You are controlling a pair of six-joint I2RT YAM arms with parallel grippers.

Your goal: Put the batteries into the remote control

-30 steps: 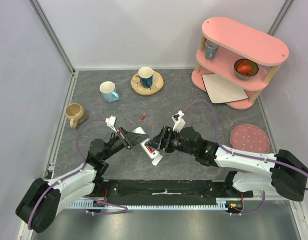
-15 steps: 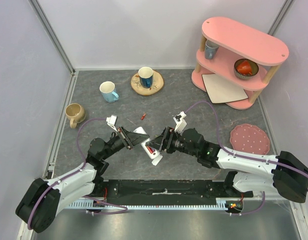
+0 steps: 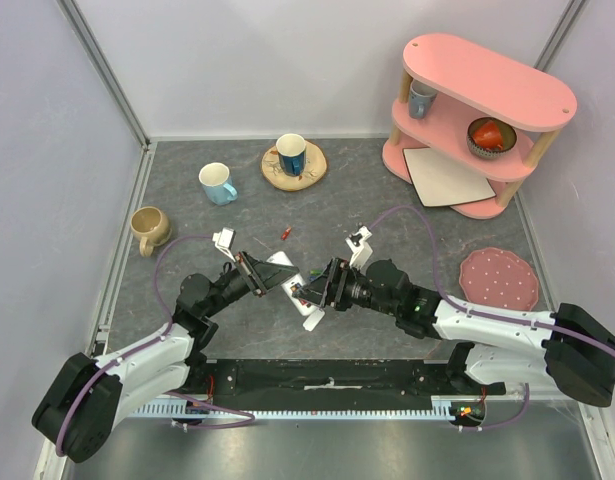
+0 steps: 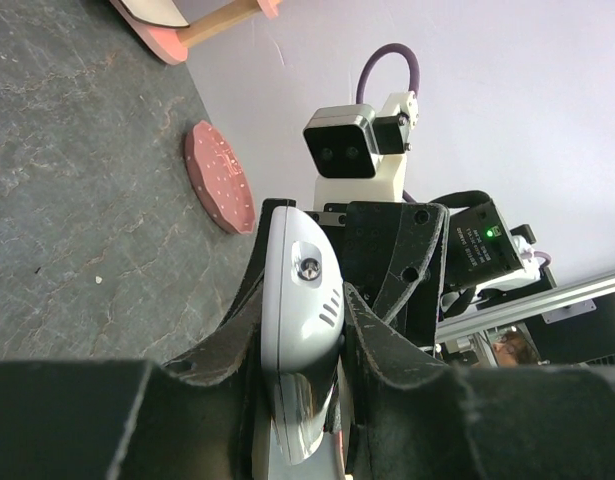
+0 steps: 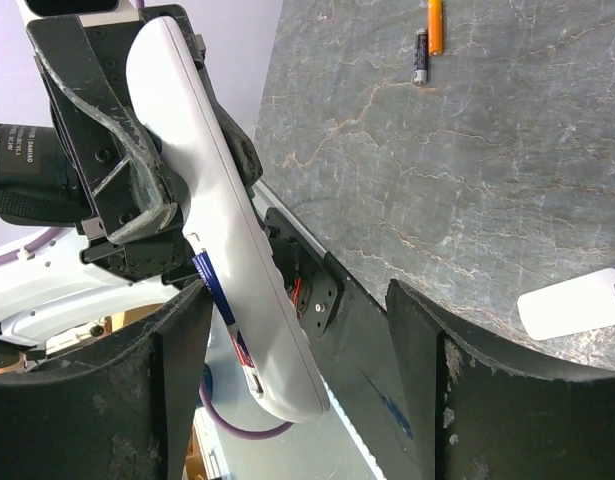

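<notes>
Top view, left gripper [image 3: 270, 272]: pinches the white remote control [image 3: 283, 267] by one end, held up over the grey counter [image 3: 187, 290].
Top view, right gripper [image 3: 317, 290]: meets it head-on, with the remote's free end at its fingers.
Top view, white plastic piece [image 3: 312, 318]: lies flat on the counter just below the two grippers.
Top view, orange-red battery [image 3: 285, 233]: lies loose on the counter behind the grippers.
Top view, surroundings: a tan mug [image 3: 147, 228], a light-blue mug [image 3: 218, 183] and a blue cup [image 3: 291, 153] on a wooden coaster [image 3: 317, 165] stand between the left side and the back middle. A pink shelf [image 3: 477, 110] fills the far right corner, and a pink round mat [image 3: 499, 277] lies near the right arm.
Left wrist view, remote control [image 4: 299, 260]: stands edge-on, clamped between the left gripper's [image 4: 305, 300] black fingers [image 4: 227, 340].
Right wrist view, remote control [image 5: 212, 200]: slants across the frame, upper end clamped in the left gripper [image 5: 162, 110]. A blue-and-red battery [image 5: 222, 305] shows along its edge.
Right wrist view, right gripper [image 5: 297, 330]: fingers spread wide, the remote's lower end between them. Contact cannot be told.
Right wrist view, loose batteries: the orange-red battery [image 5: 434, 15] and a dark battery [image 5: 420, 55] lie close together on the counter beyond.
Right wrist view, white plastic piece [image 5: 577, 300]: rests on the counter at the frame's right edge.
</notes>
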